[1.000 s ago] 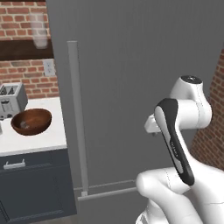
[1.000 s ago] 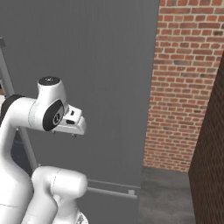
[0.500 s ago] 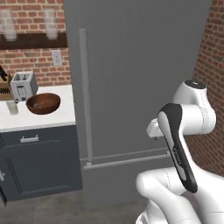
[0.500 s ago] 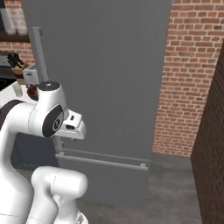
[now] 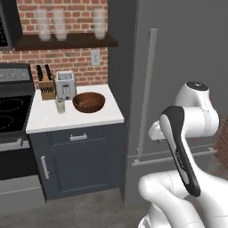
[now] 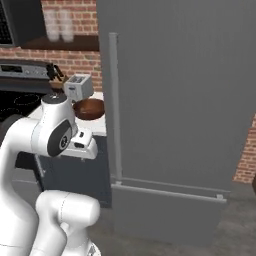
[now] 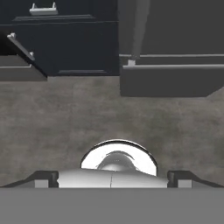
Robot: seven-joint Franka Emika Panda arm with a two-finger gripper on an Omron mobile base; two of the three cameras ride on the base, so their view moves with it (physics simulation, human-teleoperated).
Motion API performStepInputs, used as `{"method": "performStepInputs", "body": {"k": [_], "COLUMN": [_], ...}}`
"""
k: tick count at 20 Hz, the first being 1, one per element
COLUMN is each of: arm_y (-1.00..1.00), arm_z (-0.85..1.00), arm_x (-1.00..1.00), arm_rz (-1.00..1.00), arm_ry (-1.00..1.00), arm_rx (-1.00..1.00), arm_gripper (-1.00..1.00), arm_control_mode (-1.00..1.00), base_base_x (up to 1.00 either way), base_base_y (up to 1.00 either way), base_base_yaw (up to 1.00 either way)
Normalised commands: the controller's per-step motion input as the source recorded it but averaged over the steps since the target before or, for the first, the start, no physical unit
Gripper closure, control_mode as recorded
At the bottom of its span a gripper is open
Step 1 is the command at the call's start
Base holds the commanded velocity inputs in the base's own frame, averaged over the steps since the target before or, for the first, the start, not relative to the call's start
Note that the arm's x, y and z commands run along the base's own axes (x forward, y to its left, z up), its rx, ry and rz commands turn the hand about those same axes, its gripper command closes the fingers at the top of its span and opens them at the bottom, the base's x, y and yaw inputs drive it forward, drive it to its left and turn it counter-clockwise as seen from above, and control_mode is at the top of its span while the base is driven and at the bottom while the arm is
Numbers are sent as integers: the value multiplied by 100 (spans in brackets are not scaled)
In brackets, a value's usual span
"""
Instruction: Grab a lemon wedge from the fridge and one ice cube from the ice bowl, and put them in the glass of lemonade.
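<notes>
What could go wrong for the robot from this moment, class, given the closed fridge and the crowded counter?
1. The tall dark grey fridge is shut, so a poor grip on its long light grey bar handle could slip.
2. The short clear glass of lemonade stands close beside the reddish-brown wooden ice bowl and the white toaster; a wide arm swing might topple it.

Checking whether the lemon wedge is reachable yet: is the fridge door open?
No, the fridge is shut: its dark grey door lies flat and closed behind the vertical bar handle, with no white interior showing.
</notes>
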Motion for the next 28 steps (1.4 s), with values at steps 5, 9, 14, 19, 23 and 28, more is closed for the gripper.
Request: {"method": "performStepInputs", "body": {"k": [5, 9, 14, 19, 23, 28], "arm_y": [0, 0, 0, 0, 0, 0], "arm_z": [0, 0, 0, 0, 0, 0], "arm_x": [0, 0, 0, 0, 0, 0], "arm_rz": [0, 0, 0, 0, 0, 0], "arm_ry": [0, 0, 0, 0, 0, 0], "arm_rx": [0, 0, 0, 0, 0, 0], "arm_gripper": [-100, -100, -100, -100, -100, -100], "arm_control_mode": [100, 100, 100, 100, 100, 100], "base_base_x": [42, 39, 52, 59, 72, 95], "base_base_y": [100, 96, 52, -2, -4, 0], "base_base_yaw": [-6, -3, -3, -5, -9, -13]}}
